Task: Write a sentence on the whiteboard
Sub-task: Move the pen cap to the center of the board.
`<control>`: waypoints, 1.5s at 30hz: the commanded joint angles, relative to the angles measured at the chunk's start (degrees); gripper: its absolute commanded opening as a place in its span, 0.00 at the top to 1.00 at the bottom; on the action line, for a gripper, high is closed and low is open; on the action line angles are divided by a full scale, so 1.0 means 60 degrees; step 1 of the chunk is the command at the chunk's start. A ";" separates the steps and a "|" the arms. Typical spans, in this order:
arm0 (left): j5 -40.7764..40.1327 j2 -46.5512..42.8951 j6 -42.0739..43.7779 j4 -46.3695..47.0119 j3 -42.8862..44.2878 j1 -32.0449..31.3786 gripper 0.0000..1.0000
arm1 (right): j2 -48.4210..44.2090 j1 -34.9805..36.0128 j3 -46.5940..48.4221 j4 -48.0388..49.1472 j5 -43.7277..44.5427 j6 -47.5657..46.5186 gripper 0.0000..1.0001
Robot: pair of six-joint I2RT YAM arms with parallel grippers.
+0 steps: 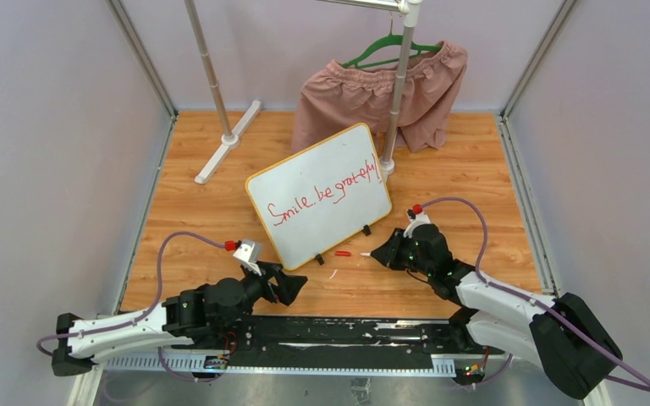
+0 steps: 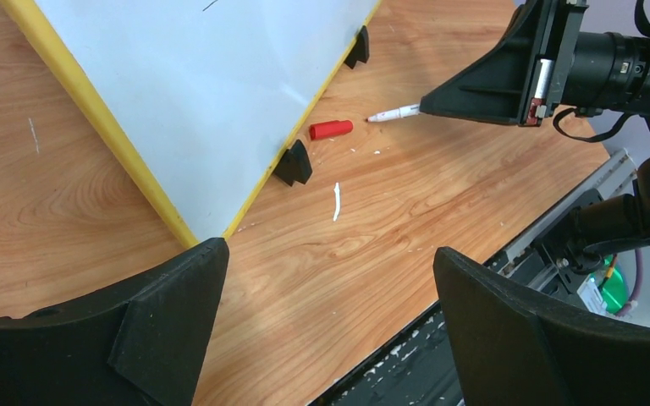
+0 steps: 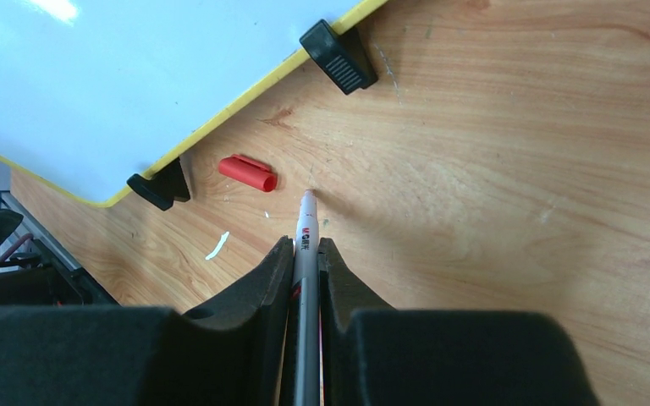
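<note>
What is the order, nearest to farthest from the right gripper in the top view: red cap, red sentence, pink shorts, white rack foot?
1. red cap, just left of the right gripper.
2. sentence, on the whiteboard.
3. pink shorts, hanging at the back.
4. white rack foot, back left.

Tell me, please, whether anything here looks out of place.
The red cap lies loose beside the whiteboard, off the marker held in the right claw; a white scrap lies nearby.
</note>
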 commanded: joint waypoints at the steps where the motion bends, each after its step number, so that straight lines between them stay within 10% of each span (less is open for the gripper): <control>1: -0.0298 -0.0253 -0.0176 -0.0324 0.0277 -0.0009 0.03 | -0.0148 -0.0125 -0.0273 0.0393 0.0119 0.0254 1.00; 17: -0.0430 0.0358 0.0273 -0.0224 0.0950 -0.0009 0.02 | 0.0392 -0.0152 0.0330 0.0219 0.0517 -0.0312 1.00; 34: -0.0198 -0.0261 -0.0098 -0.0738 0.0782 -0.0017 0.03 | 0.6138 -0.0025 0.0331 0.7250 -0.2713 0.1810 1.00; 45: -0.0065 -0.0441 -0.0117 -0.0652 0.0534 -0.0009 0.03 | 0.6334 0.0391 -0.1552 0.8223 -0.2558 0.2004 1.00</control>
